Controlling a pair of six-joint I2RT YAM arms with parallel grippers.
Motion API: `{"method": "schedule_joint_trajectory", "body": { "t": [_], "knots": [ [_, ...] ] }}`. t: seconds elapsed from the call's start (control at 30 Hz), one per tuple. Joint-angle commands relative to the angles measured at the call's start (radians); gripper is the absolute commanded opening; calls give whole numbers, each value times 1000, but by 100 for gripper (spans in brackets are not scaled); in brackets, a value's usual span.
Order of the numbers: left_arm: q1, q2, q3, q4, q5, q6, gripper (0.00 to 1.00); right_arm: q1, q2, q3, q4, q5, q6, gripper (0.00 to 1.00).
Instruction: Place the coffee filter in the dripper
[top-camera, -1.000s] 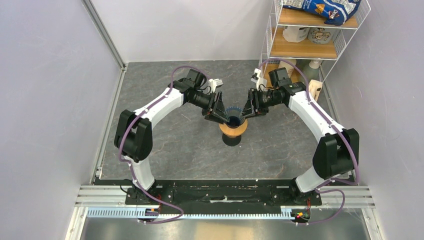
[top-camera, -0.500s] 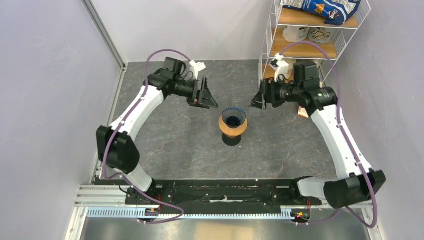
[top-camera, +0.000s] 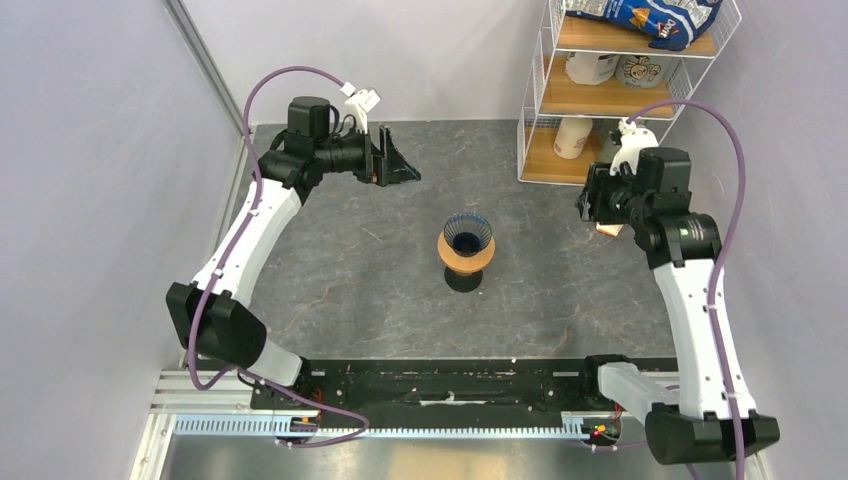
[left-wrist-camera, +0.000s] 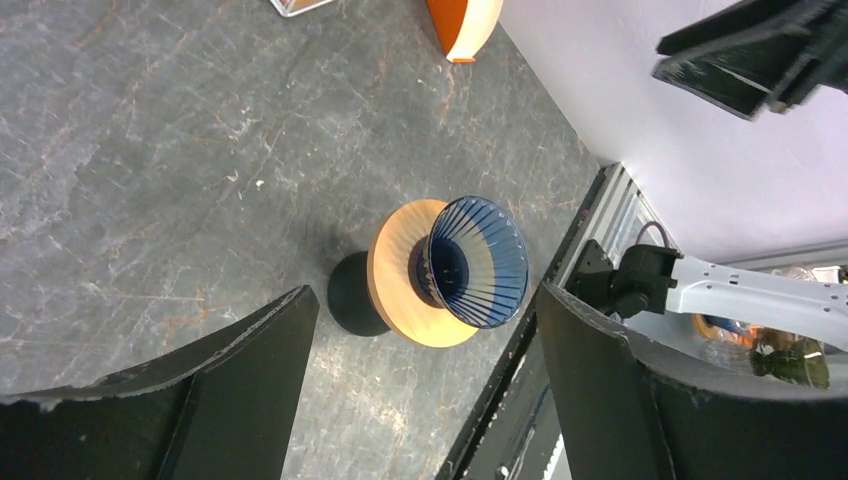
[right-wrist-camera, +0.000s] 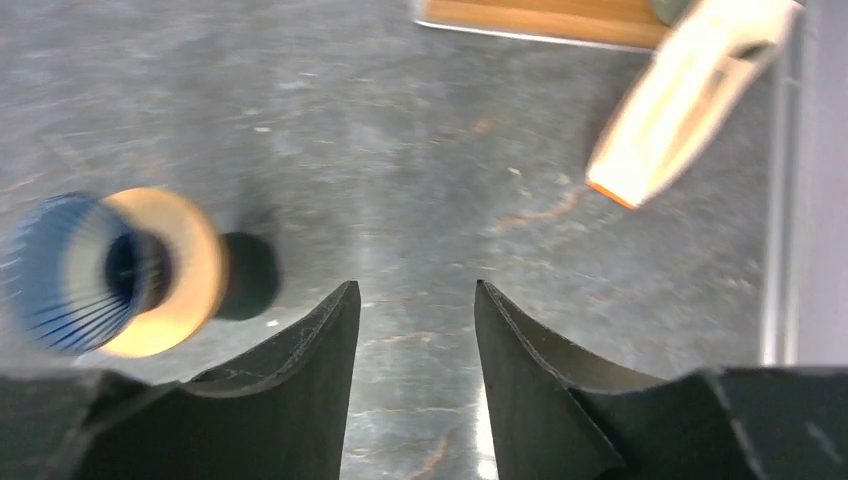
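Coffee filter: nowhere to be made out; both tools drawn back from the dripper (left-wrist-camera: 480, 262).

Sits mid counter (top-camera: 330, 280) on a tan ring (left-wrist-camera: 395, 285), blue ribs bare, no white paper evident, so placing looks undone. Left tool (top-camera: 405, 174) and right tool (right-wrist-camera: 415, 290), close at its rim a second ago, now well apart from it, fingers spread, empty. Cone blurred in the right wrist view.

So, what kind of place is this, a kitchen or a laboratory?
Probably a robot test cell in a lab: plain wall panels close in a grey table, two robot arms are bolted at its near edge, and a wire shelf stands in the corner.
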Motion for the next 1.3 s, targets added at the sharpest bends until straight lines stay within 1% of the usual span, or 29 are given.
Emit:
{"method": "schedule_joint_trajectory", "body": {
  "t": [0.0,0.03,0.1,0.13,0.2,0.3,0.37,0.43,0.5,0.6,0.7,0.9,1.27],
  "knots": [
    [4,3,-3,115,-6,-30,88,-40,104,-23,46,289,-44,49],
    [4,5,-7,126,-5,-36,88,-41,128,-30,71,316,-66,46],
    [5,9,-12,138,-6,-47,88,-83,172,-40,140,373,-92,39],
    [6,9,-12,142,-9,-50,88,-96,196,-47,168,380,-101,38],
    [7,11,-13,148,-14,-56,88,-120,255,-39,194,385,-112,38],
    [12,6,-21,161,-22,-69,88,-164,329,-40,247,379,-111,32],
    [18,-2,-38,171,-24,-83,88,-181,364,-54,301,373,-125,30],
    [24,-15,-66,190,-25,-99,88,-194,398,-62,349,364,-137,23],
    [26,-27,-91,201,-25,-106,88,-209,433,-61,384,358,-155,19],
    [31,-37,-111,205,-25,-108,88,-236,490,-45,418,337,-183,19],
    [37,-41,-116,209,-22,-115,88,-257,553,-1,430,320,-182,17],
    [51,-46,-119,198,-16,-113,88,-273,644,58,453,306,-178,16],
    [76,-27,-96,179,-7,-111,88,-285,722,111,463,326,-184,16]
  ]
}}
